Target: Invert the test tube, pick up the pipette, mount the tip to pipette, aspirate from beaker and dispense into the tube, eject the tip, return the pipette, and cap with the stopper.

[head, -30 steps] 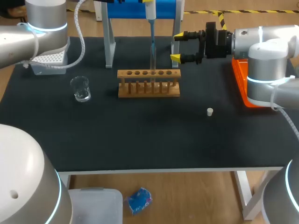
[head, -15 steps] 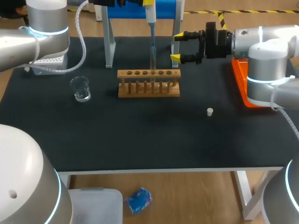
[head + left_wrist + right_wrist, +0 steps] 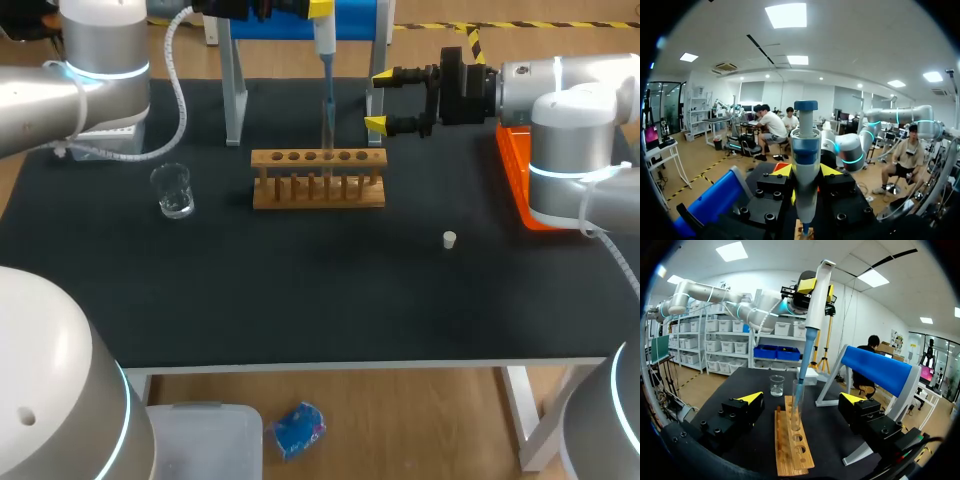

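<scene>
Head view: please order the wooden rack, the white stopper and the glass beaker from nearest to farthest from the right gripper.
1. Wooden rack, mid-table, close beside the right gripper.
2. White stopper, on the right side, toward the near edge.
3. Glass beaker, far over on the left side.

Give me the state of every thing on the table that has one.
left tool: shut on the pipette.
pipette: upright, tip down in the test tube.
test tube: upright in the rack, uncapped.
stopper: loose on the table, untouched.
beaker: upright.
right tool: open, empty.
</scene>
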### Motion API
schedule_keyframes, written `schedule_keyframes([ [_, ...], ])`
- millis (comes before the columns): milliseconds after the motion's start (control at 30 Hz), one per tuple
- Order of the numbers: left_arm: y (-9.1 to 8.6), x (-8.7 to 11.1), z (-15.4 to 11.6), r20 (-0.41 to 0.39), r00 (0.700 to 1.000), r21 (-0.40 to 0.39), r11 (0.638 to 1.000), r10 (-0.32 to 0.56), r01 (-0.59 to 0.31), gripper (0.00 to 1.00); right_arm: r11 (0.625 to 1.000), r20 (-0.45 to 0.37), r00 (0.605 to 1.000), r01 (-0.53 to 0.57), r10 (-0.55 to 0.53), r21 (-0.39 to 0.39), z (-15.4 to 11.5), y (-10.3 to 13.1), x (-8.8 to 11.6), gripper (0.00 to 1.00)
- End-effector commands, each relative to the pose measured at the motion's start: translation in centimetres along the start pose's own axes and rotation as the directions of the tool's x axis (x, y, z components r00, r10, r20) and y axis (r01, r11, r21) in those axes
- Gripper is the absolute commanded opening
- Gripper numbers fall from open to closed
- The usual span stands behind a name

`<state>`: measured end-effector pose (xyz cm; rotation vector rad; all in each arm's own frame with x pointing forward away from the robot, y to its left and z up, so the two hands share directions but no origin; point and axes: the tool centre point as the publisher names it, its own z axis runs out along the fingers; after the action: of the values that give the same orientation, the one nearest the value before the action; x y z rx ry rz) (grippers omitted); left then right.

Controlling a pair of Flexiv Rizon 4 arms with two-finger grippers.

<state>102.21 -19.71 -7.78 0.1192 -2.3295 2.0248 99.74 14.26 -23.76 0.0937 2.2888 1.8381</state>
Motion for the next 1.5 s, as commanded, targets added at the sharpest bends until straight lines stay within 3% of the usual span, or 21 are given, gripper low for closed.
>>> schedule_keyframes([
  [33,0.31,0.18,0.23,0.003,1.000,-0.003,1.000,-0.001,0.001,0.00,1.000,0.002,1.000,0.001,-0.001,-0.001,0.01,-0.03,0.04,1.00],
  [1400,0.15,0.56,0.33,0.020,0.998,-0.011,0.998,0.055,-0.054,0.00,1.000,0.002,1.000,0.001,-0.001,-0.001,0.01,-0.03,0.04,1.00],
  [1500,0.10,0.59,0.28,0.022,0.998,-0.037,0.997,0.065,-0.064,0.00,1.000,0.002,1.000,0.001,-0.001,-0.001,0.01,-0.03,0.04,1.00],
])
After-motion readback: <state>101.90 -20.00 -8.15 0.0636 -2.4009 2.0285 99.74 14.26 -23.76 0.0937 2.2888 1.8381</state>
